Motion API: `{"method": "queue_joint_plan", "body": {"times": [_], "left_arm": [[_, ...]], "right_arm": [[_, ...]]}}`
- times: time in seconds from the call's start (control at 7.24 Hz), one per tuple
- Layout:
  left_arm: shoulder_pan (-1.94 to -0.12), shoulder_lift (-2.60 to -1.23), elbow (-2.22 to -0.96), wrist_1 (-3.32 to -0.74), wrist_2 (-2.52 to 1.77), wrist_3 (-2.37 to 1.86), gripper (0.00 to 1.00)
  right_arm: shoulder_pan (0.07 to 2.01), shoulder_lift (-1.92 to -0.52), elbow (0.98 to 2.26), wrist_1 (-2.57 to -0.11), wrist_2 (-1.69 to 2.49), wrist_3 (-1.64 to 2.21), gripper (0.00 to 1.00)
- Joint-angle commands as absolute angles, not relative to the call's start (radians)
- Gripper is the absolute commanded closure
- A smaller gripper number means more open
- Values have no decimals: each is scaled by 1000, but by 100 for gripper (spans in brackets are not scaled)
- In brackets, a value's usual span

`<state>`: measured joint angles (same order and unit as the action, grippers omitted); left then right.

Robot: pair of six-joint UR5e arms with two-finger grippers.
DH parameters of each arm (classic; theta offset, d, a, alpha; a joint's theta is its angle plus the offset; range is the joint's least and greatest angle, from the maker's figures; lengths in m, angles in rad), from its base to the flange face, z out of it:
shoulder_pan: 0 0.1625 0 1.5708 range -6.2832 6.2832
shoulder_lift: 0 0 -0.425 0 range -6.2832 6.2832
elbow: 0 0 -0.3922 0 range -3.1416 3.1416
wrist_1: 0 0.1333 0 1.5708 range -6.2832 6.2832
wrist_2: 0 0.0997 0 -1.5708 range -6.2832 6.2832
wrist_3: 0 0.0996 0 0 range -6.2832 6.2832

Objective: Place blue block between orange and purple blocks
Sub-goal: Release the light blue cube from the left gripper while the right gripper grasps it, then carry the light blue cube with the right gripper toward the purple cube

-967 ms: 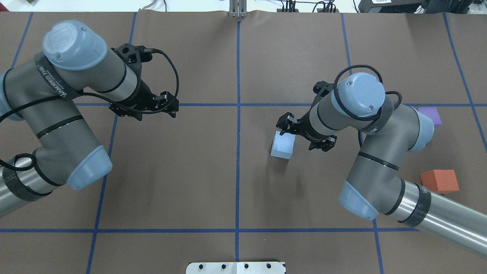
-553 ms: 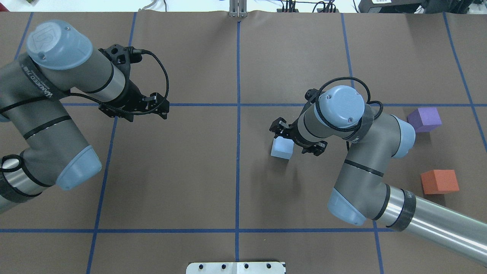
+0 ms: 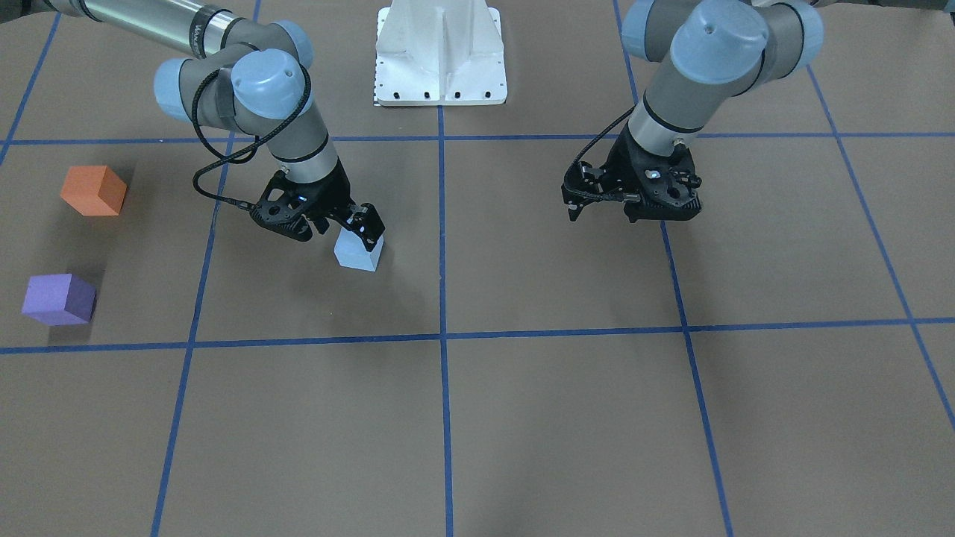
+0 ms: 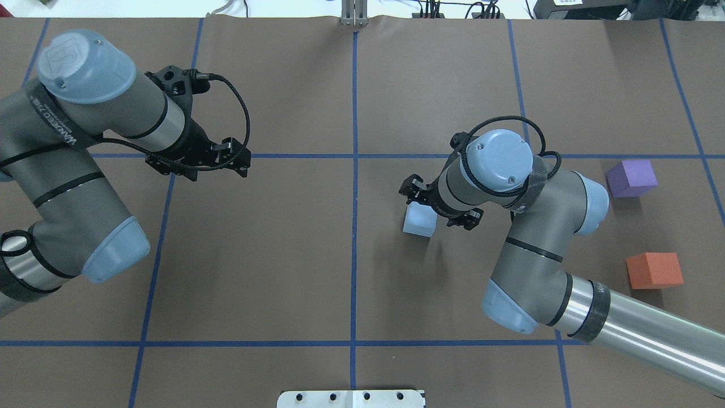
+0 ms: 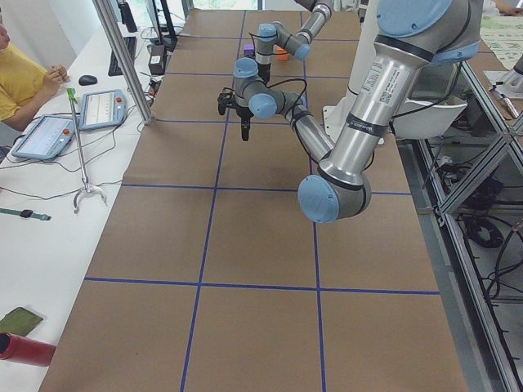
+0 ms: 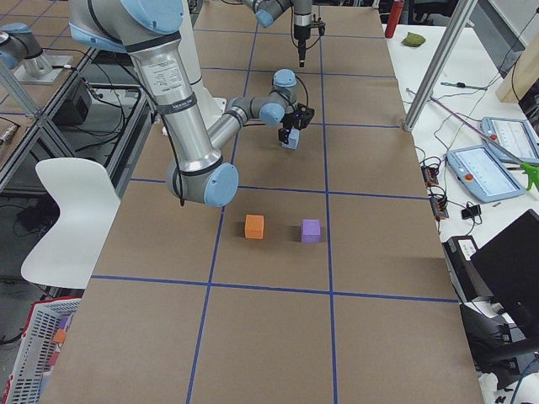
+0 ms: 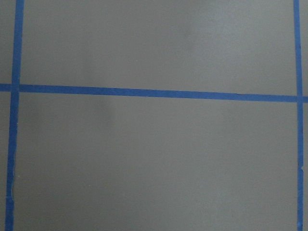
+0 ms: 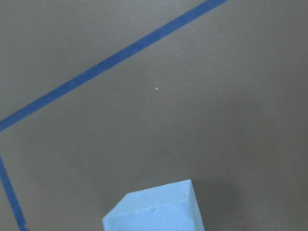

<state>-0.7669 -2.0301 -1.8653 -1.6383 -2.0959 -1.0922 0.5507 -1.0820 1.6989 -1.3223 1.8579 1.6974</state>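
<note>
Just above the blue block (image 3: 357, 253), which rests on the table (image 3: 522, 418), the right gripper (image 3: 365, 226) hangs, fingertips at the block's top; its pincer is wide open; the step looks like lining up the grasp. Next comes straddling two opposite faces, closing, lifting, then carrying to the robot's right of the blue block, where the orange block (image 3: 92, 191) and purple block (image 3: 57, 299) stand apart with room between; bare table lies that way; the left gripper (image 4: 241, 163), pincer also wide open, hangs well off on the other side.
</note>
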Motion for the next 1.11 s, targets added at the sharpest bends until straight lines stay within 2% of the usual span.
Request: {"method": "queue_joint_plan", "body": {"times": [0.0,0.28,0.41,0.55,0.69,0.83,0.97], "left_arm": [[-767,-2029,-1865,-1638,-2095,-1092,1],[-767,-2029,-1865,-1638,-2095,-1092,1],[-767,-2029,-1865,-1638,-2097,-1092,1],[-767,-2029,-1865,-1638,-2095,-1092,1],[-767,-2029,-1864,-1638,-2095,-1092,1],[-767,-2028,-1865,-1638,-2094,-1092,1],[-767,-2023,-1862,-1638,-2094,-1091,1]], "right_arm": [[542,-1081,1686,-1310,1855,1697,1],[520,-1080,1681,-1310,1819,1690,1],[520,-1080,1681,-1307,1819,1687,12],[515,-1084,1672,-1274,1819,1684,32],[521,-1089,1678,-1246,1831,1677,81],[560,-1101,1710,-1258,1847,1668,100],[675,-1177,1776,-1261,1984,1596,100]]}}
